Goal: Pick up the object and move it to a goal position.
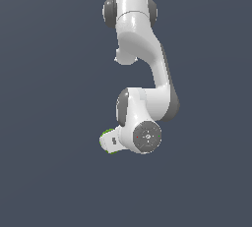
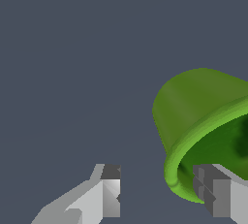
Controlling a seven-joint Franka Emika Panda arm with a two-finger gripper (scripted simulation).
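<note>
The green cup [image 2: 193, 102] fills one side of the wrist view, tipped so that its open mouth and thick, rounded rim face the camera. My gripper [image 2: 157, 189] is open. One fingertip [image 2: 215, 194] sits in front of the cup's mouth. The other fingertip [image 2: 110, 189] stands apart from the cup's outer wall, with a clear gap between them. In the exterior view the arm hides most of the cup [image 1: 105, 134], so only thin green slivers show beside the gripper [image 1: 108, 143] at the arm's lower end.
The white arm [image 1: 147, 73] hangs through the middle of the exterior view against a plain dark grey-blue ground [image 1: 49, 172]. No other objects or goal marker show in either view.
</note>
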